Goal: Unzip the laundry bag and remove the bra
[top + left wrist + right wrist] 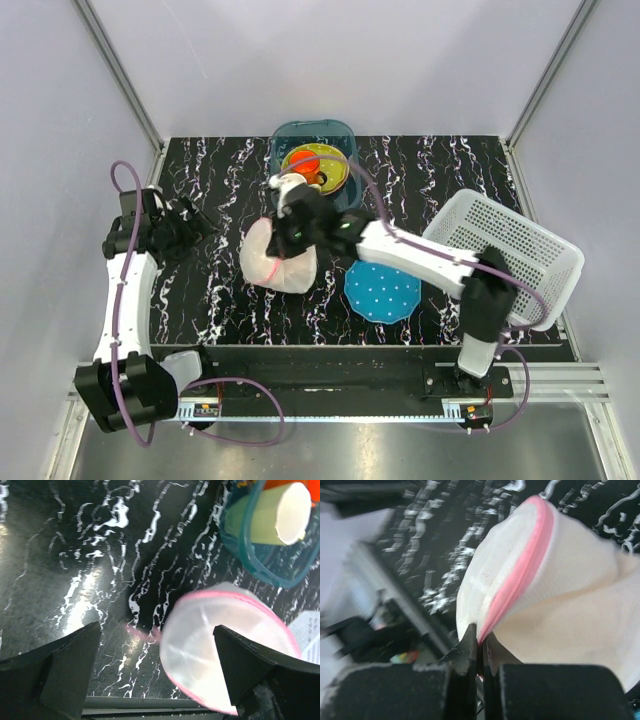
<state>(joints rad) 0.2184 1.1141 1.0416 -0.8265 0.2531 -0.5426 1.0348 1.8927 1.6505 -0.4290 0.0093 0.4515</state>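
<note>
Just left of the blue dotted plate (pixel 382 292), the laundry bag (pixel 280 262) hung from the right gripper above the black marbled table (pixel 200 300) as a closed white mesh dome. Its pink zipper trim (pixel 520 575) ran unbroken along the seam. No bra showed through, so it was presumably inside. The right gripper (pixel 481 640), reaching past the plate's far-left side, had its fingers pressed together on the trim's end, likely to draw the zipper round, though the pull itself was hidden. The left gripper (pixel 195 228), well left of the plate, hung spread wide and held nothing, probably ready to steady the bag. Behind the plate stood a teal tub (pixel 312 150); to its right, a white basket (pixel 510 250)
</note>
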